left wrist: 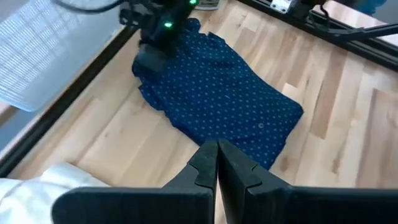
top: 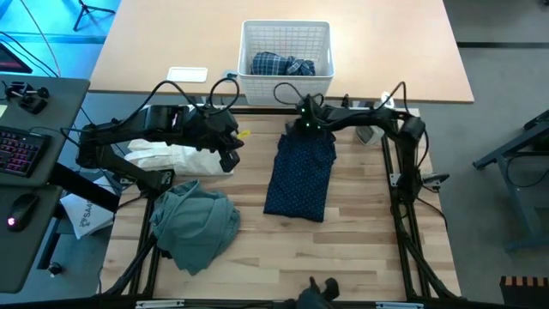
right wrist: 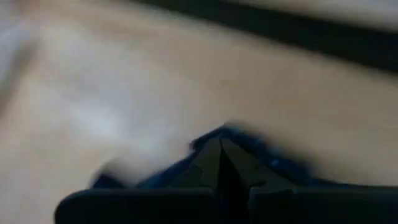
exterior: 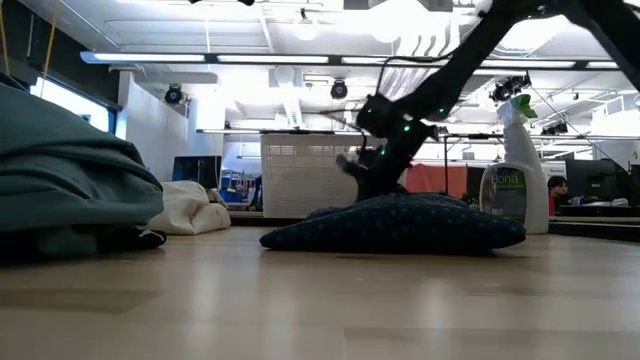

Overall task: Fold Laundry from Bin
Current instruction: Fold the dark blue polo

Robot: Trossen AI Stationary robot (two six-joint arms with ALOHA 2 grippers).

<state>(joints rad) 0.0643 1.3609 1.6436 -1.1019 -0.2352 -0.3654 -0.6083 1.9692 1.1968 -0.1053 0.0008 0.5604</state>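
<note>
Right wrist view shows the right arm's jaws (right wrist: 219, 163) drawn together on a fold of the navy dotted trousers (right wrist: 249, 163), right at the cloth's edge; a nip like that looks meant to tug or square up the end nearest the bin. From above, that arm reaches in from the right side and meets the trousers (top: 300, 176) at their far end, and the garment lies as a folded oblong in the middle of the worktop (top: 360, 249). The left arm's jaws (left wrist: 217, 163) are closed on nothing and hang off to the trousers' left, apparently waiting above the white cloth (top: 180, 158).

The grey-green top (top: 196, 225) sits in a loose heap at the near left, well apart from the trousers, not yet folded by the look of it. The bin (top: 286, 34) stands just beyond the frame's far rail with the blue-white plaid shirt (top: 281, 65) inside it, so sorting seems only partly done.

The worktop is pale wood planking. In the low view a spray bottle (exterior: 514, 165) stands behind the trousers, with a bright, open workshop and ceiling lights beyond.
</note>
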